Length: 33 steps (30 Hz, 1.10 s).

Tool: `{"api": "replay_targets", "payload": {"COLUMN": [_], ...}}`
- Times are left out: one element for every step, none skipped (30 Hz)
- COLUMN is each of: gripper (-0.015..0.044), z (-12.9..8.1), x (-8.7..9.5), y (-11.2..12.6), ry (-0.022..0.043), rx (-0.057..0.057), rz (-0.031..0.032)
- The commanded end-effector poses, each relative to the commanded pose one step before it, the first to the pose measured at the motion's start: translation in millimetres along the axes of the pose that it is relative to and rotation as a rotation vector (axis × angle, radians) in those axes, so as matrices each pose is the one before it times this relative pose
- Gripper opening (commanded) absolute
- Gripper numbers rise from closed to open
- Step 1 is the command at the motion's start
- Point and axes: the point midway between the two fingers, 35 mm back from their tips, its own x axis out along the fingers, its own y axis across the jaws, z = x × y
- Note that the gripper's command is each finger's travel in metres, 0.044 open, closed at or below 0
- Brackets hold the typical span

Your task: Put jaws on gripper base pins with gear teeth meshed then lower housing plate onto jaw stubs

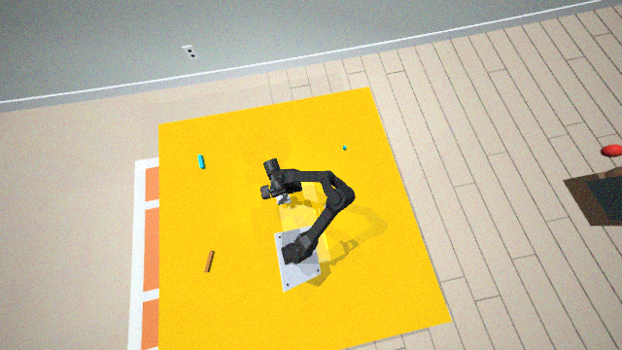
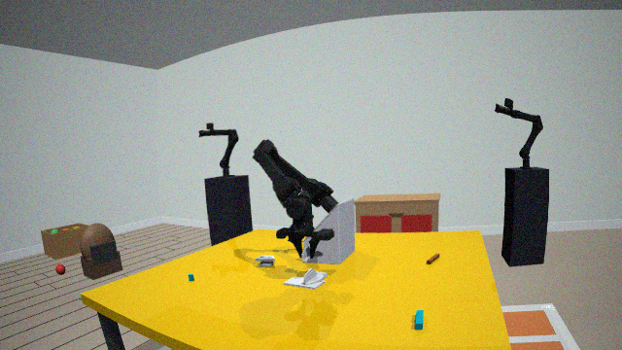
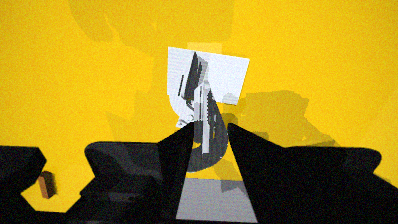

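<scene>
The white gripper base [image 2: 295, 282] [image 3: 228, 75] lies on the yellow table, a slanted upright part rising from its flat plate. My gripper [image 1: 283, 198] [image 2: 306, 257] [image 3: 210, 126] points down and is shut on a white piece [image 3: 205, 137] that looks like a jaw, seen nearly edge-on. It holds the piece above the table, beside and partly over the base in the wrist view, so the pins are hidden. Another loose white part [image 2: 265, 261] lies left of the base in the exterior view. Which part it is, and where the remaining part is, I cannot tell.
The arm's grey mount [image 1: 284, 279] [image 2: 344, 233] stands behind the base in the exterior view. A brown stick [image 1: 209, 262] [image 2: 432, 259] [image 3: 47, 185], a cyan bar [image 1: 201, 161] [image 2: 419, 320] and a small cyan block [image 1: 344, 147] [image 2: 190, 277] lie farther out.
</scene>
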Motion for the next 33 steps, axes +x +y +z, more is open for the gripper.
{"api": "replay_targets", "payload": {"gripper": [0.0134, 0.0134, 0.0134, 0.0134, 0.0134, 0.0134, 0.0134, 0.0134, 0.0134, 0.0134, 0.0134, 0.0134, 0.0134, 0.0134, 0.0134, 0.0134, 0.0134, 0.0134, 0.0134, 0.0134, 0.0134, 0.0134, 0.0134, 0.0134, 0.0134, 0.0134, 0.0134, 0.0134, 0.0134, 0.0134, 0.0134, 0.0134, 0.0134], "z": [12.89, 2.39, 2.36, 2.34, 2.31, 1.9, 1.13, 0.38, 0.0, 0.0, 0.0, 0.0, 0.0, 0.0, 0.0, 0.0, 0.0, 0.0, 0.0, 0.0, 0.0, 0.0, 0.0, 0.0, 0.0, 0.0, 0.0, 0.0, 0.0, 0.0, 0.0, 0.01, 0.02], "x": [-0.77, 0.07, 0.07, 0.08, 0.09, 0.08, 0.05, 0.02, 0.0, 0.0, 0.0, 0.0, 0.0, 0.0, 0.0, 0.0, 0.0, 0.0, 0.0, 0.0, 0.0, 0.0, 0.0, 0.0, 0.0, 0.0, 0.0, 0.0, 0.0, 0.0, 0.0, 0.0, -0.01], "y": [-11.05, -2.32, -2.36, -2.4, -2.44, -2.06, -1.25, -0.42, 0.0, 0.0, 0.0, 0.0, 0.0, 0.0, 0.0, 0.0, 0.0, 0.0, 0.0, 0.0, 0.0, 0.0, 0.0, 0.0, 0.0, 0.0, 0.0, 0.0, 0.0, 0.0, 0.0, 0.0, 0.0], "ry": [-0.00482, -0.00001, 0.00001, 0.00002, 0.00003, 0.00003, 0.00002, 0.00001, 0.0, 0.0, 0.0, 0.0, 0.0, 0.0, 0.0, 0.0, 0.0, 0.0, 0.0, 0.0, 0.0, 0.0, 0.0, 0.0, 0.0, 0.0, 0.0, 0.0, 0.0, 0.0, 0.0, -0.00001, -0.00001], "rx": [0.004, 0.0001, 0.0001, 0.0001, 0.0001, 0.0001, 0.0001, 0.0, 0.0, 0.0, 0.0, 0.0, 0.0, 0.0, 0.0, 0.0, 0.0, 0.0, 0.0, 0.0, 0.0, 0.0, 0.0, 0.0, 0.0, 0.0, 0.0, 0.0, 0.0, 0.0, 0.0, -0.0032, -0.008], "rz": [-0.00361, -0.00054, -0.00058, -0.00061, -0.00065, -0.00057, -0.00036, -0.00012, 0.0, 0.0, 0.0, 0.0, 0.0, 0.0, 0.0, 0.0, 0.0, 0.0, 0.0, 0.0, 0.0, 0.0, 0.0, 0.0, 0.0, 0.0, 0.0, 0.0, 0.0, 0.0, 0.0, 0.00001, 0.00002]}}
